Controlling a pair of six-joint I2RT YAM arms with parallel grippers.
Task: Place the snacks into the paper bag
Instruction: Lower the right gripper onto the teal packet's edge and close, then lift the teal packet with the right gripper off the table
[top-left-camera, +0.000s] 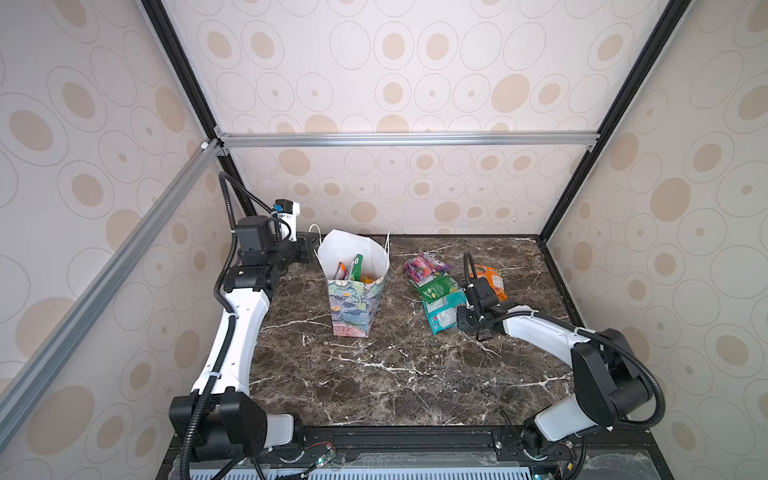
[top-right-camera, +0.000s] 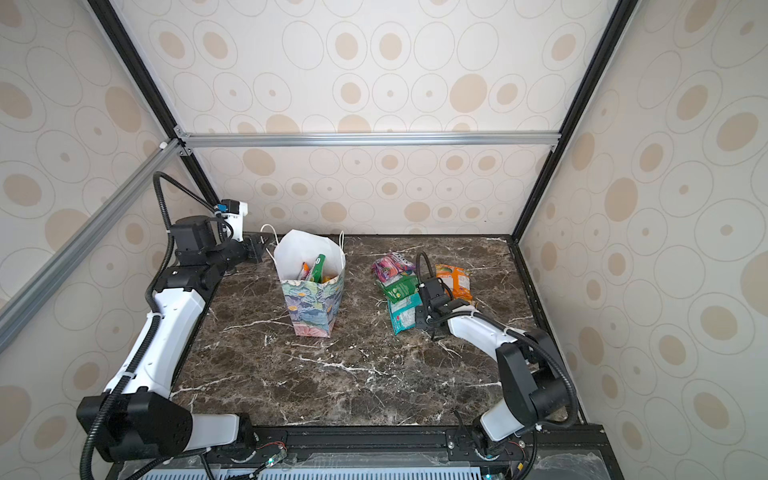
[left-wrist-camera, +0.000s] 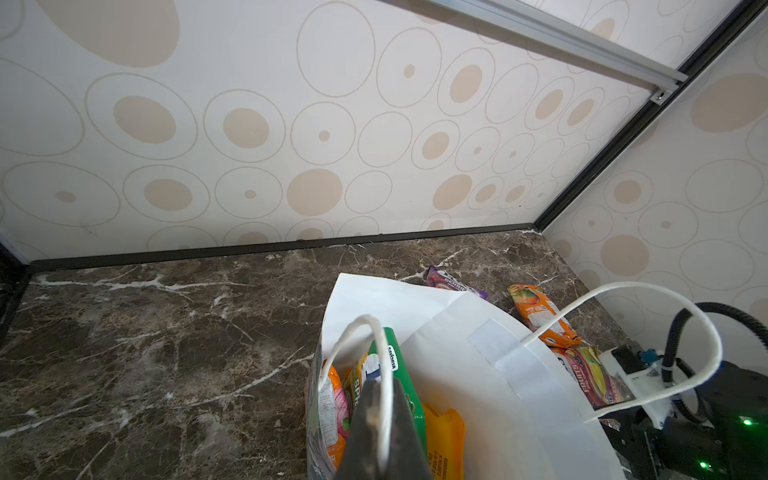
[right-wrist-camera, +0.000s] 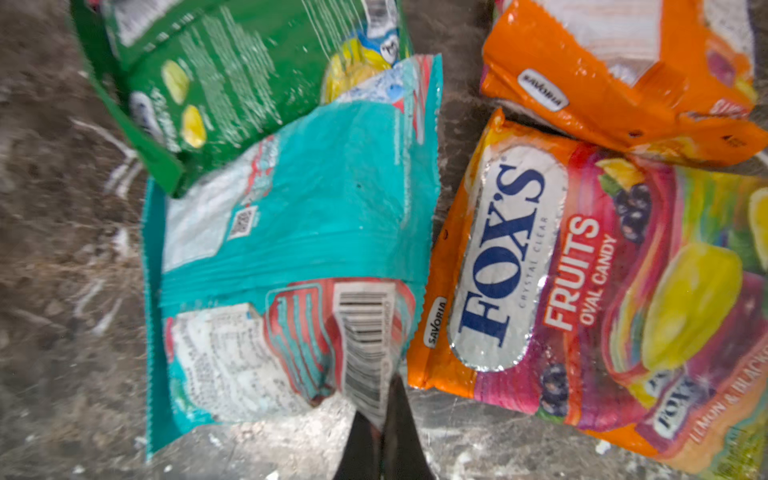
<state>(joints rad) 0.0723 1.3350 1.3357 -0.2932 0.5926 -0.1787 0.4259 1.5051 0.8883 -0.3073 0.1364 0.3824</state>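
1. Snacks (top-left-camera: 436, 286) lie heaped right of the bag (top-left-camera: 353, 307) in both top views; a few stand inside it. The teal packet (top-left-camera: 441, 314) is nearest us, long axis running near to far, with the right pincer (top-left-camera: 462, 321) at its near right corner. The bag stands upright, well apart to that pincer's left, so we judge the carry must go up and leftward. The left pincer (top-left-camera: 308, 250) sits at the bag's far-left rim.
2. Left wrist: the left pincer (left-wrist-camera: 380, 436) is pressed together on the cord handle (left-wrist-camera: 384, 365), holding the mouth open.
3. Right wrist: the right pincer (right-wrist-camera: 382, 432) pinches the teal packet's (right-wrist-camera: 299, 232) barcode corner; the packet stretches away from it, and a green packet (right-wrist-camera: 216, 83) overlaps its far end, so we expect that one to drag.
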